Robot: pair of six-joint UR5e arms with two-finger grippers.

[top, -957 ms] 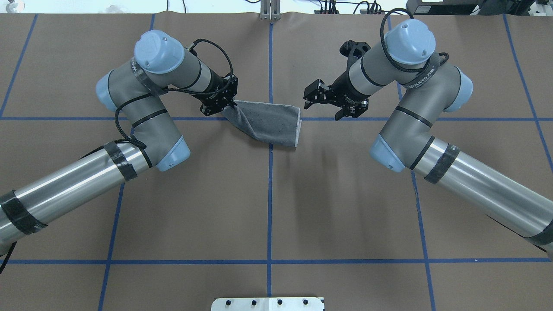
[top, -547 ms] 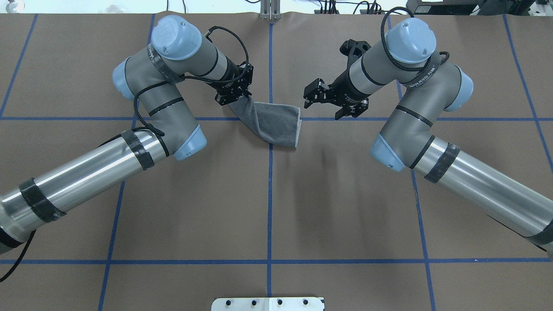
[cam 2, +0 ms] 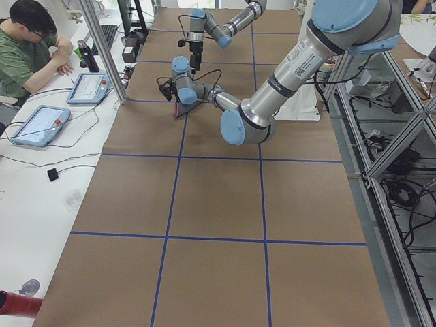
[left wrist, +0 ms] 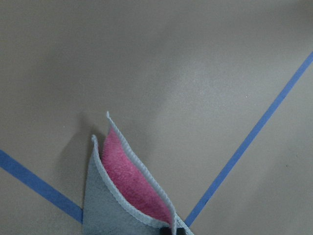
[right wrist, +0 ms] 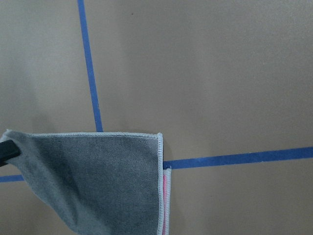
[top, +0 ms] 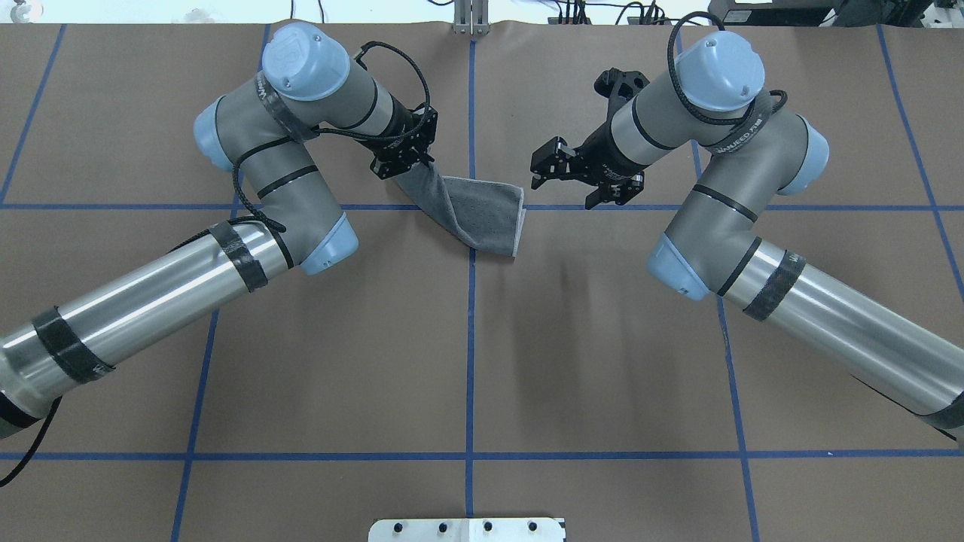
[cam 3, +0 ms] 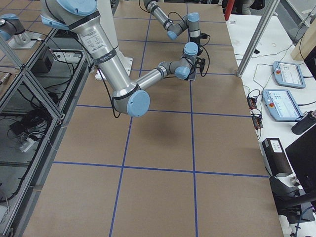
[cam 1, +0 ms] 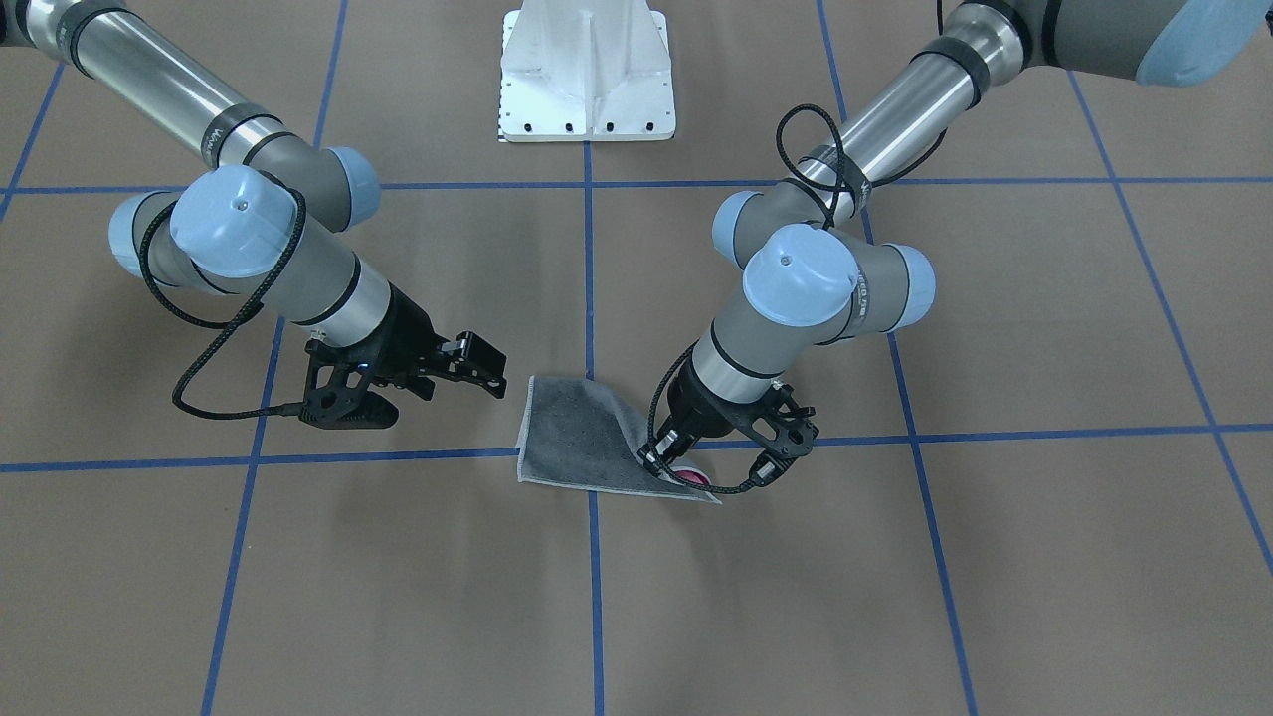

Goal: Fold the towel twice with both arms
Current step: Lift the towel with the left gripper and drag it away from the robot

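The towel (top: 482,214) lies folded, dark grey face up, on the blue centre line at the far middle of the table. My left gripper (top: 420,167) is shut on its left corner and holds that corner lifted, so the cloth slopes up toward it. In the front-facing view the left gripper (cam 1: 668,469) pinches the towel (cam 1: 577,438), with pink showing at the pinch. The left wrist view shows the towel (left wrist: 127,196) as grey layers parted over the pink inner face. My right gripper (top: 537,170) hangs open and empty just right of the towel's light-edged right side (right wrist: 160,186).
The white pedestal base (top: 467,529) sits at the near table edge. Blue tape lines (top: 471,339) grid the brown table surface. In the exterior left view a seated person (cam 2: 30,48) is at a side desk with tablets (cam 2: 88,87).
My left gripper has carried the towel's corner to the right and farther away, so the grey sheet now looks narrower. The right arm has hardly moved and its gripper stays open.
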